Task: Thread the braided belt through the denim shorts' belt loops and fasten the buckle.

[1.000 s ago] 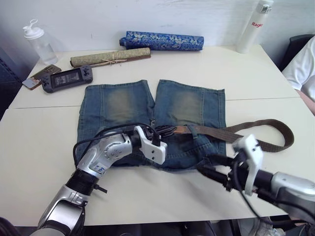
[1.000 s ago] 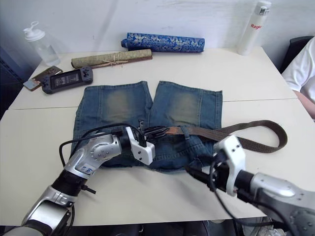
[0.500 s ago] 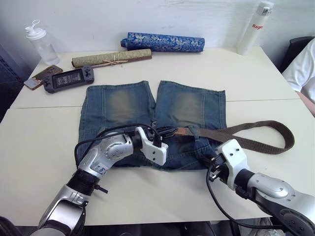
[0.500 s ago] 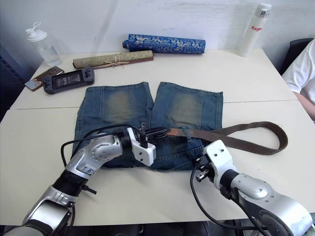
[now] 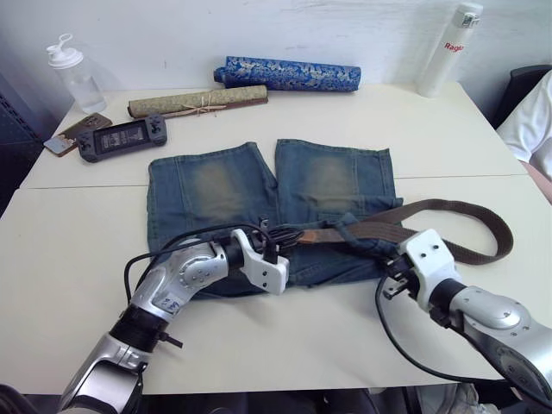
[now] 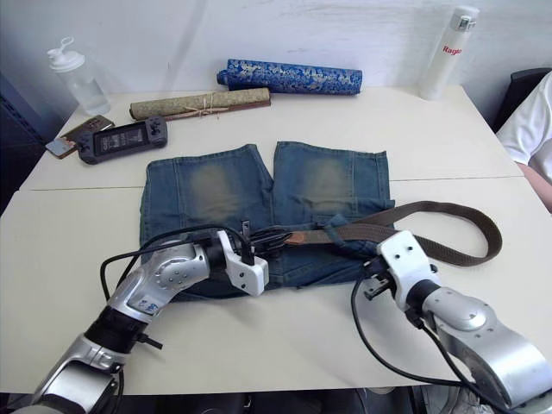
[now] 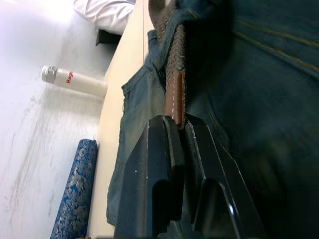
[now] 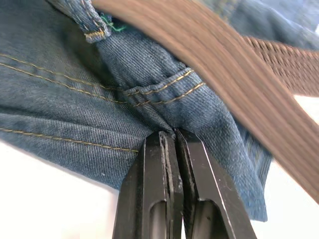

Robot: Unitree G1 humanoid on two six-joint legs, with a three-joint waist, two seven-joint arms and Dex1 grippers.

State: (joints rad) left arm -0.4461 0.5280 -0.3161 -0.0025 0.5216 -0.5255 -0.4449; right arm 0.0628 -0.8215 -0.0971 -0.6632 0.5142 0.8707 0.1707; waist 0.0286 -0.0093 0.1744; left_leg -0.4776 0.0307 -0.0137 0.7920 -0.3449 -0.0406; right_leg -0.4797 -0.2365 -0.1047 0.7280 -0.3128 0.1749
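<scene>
Left gripper (image 7: pixel 180 130) pinches woven belt's (image 5: pixel 448 207) smooth tan tip; right gripper (image 8: pixel 173 135) clamped on shorts' (image 5: pixel 216 177) stitched denim fold at 5 o'clock.

Showing faded, matt blue denim on the denim shorts (image 5: pixel 259 185), twill weave and tan stitching looking coarse up close. Showing rough dark-brown woven cloth on the braided belt (image 5: pixel 448 211), ending in a smooth tan leather tip (image 7: pixel 175 94) with pale stitching. Gleaming as glossy black plastic on the left tool (image 7: pixel 182 132) and right tool (image 8: pixel 172 142). Looking smooth and matt across the cream worktop (image 5: pixel 69 250).
</scene>
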